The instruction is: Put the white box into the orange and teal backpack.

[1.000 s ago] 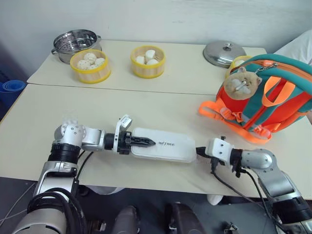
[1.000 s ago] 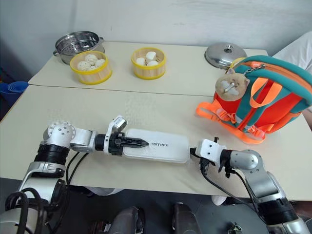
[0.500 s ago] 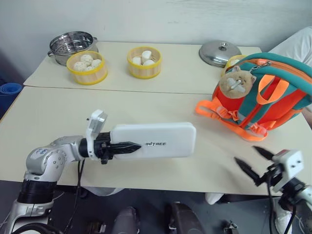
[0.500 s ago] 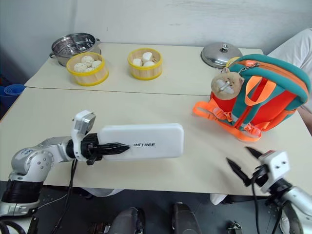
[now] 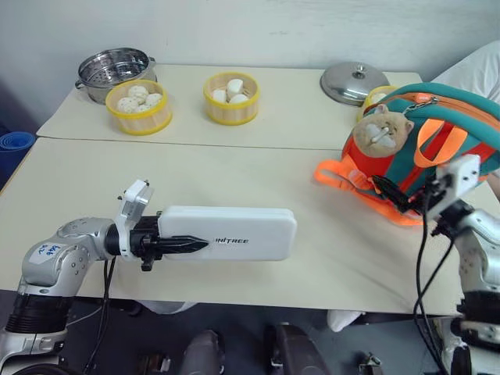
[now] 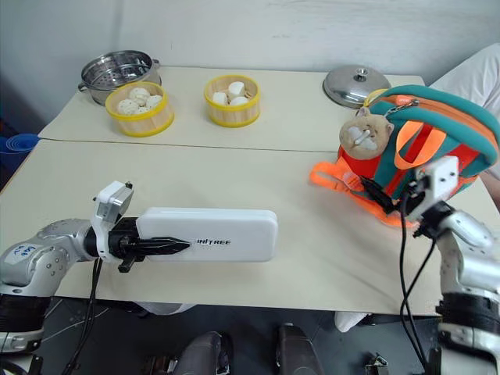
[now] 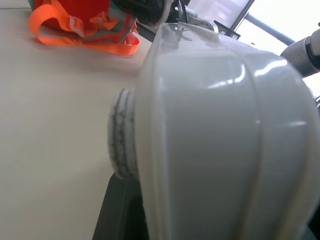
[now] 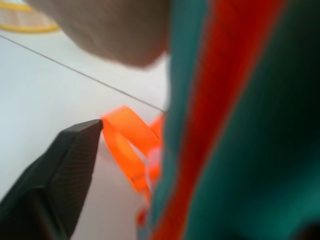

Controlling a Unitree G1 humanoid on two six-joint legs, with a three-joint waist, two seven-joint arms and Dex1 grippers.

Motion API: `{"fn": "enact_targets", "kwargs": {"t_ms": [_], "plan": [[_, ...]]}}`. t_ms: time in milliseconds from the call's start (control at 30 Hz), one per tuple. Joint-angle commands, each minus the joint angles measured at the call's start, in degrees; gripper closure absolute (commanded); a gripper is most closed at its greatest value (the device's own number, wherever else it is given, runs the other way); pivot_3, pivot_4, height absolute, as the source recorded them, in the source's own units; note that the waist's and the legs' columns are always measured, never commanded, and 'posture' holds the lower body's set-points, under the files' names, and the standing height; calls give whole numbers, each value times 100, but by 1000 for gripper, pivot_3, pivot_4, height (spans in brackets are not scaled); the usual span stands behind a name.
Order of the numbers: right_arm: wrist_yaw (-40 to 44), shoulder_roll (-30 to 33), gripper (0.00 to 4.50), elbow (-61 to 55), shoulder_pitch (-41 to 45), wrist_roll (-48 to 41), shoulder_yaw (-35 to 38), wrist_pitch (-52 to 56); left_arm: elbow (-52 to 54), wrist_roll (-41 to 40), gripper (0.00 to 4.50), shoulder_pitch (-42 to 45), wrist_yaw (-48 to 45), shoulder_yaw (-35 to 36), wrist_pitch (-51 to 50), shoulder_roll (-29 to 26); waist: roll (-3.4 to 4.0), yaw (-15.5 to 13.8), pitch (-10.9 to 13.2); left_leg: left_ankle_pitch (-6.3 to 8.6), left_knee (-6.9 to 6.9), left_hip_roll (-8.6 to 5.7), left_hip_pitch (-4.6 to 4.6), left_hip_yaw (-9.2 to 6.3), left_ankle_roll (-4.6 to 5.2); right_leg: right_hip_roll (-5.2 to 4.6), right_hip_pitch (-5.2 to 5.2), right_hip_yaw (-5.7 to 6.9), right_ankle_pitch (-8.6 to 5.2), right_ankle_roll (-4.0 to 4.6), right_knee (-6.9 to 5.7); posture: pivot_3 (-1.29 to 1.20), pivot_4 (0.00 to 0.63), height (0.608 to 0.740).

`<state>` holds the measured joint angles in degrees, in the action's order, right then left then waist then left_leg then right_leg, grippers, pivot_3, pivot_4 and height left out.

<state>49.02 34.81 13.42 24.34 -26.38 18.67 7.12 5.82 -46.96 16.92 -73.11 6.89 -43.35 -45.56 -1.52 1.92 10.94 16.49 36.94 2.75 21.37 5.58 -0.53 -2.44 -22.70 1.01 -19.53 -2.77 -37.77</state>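
Nearest to the robot, the left gripper point(image 5: 183, 244) is clenched on one end of the white box point(image 5: 234, 233) and holds it level, lifted over the near table point(image 5: 94, 180), with the lettering side facing the camera. In the left wrist view the box point(image 7: 220, 130) is seen from very close, and beyond it the orange straps point(image 7: 85, 30) lie on the table surface.

On the right, the right gripper point(image 5: 400, 199) is at the front of the orange and teal backpack point(image 5: 457, 144). Its fingers are spread apart and hold nothing that can be seen. The right wrist view shows one dark finger point(image 8: 60, 175) just beside an orange strap loop and the teal and orange fabric; whether it touches them cannot be told. The head views show the tan cat charm point(image 5: 380, 133) hanging on the backpack, which stands upright at the table's right side.

Farther back, on the second table, there are two yellow steamer baskets point(image 5: 139, 105) with white buns, one metal steamer pot point(image 5: 114, 70) and one metal lid point(image 5: 355, 82).
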Motion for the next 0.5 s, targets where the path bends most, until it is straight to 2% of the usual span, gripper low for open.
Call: {"fn": "enact_targets", "kwargs": {"t_ms": [33,167,300,500], "plan": [[104,-163,1697,-223,215,-214,-116,71,109,-426,3317,-64,22,538,-310,-192,0,4,0,0,0,0,1,0,0,0,-1,0,0,0,0,0,150,740],[212,-436,3122,-548,299,-237,-501,195,17,-767,3317,-209,85,1133,-485,-217,2,42,1,0,1,0,1,0,1,-3,0,0,0,0,0,0,150,740],[272,-652,4490,-1748,197,-821,-913,1030,-128,-1102,3317,-243,267,1641,-773,-243,5,119,3,0,-1,3,1,-4,-1,-3,-2,2,0,0,-5,0,150,740],[272,-283,4490,-3454,-368,-2378,-1002,2795,-706,-1457,3317,-69,544,2399,-1049,-385,4,114,4,0,-11,3,5,-13,-4,-7,-6,11,0,0,0,0,150,740]]}}
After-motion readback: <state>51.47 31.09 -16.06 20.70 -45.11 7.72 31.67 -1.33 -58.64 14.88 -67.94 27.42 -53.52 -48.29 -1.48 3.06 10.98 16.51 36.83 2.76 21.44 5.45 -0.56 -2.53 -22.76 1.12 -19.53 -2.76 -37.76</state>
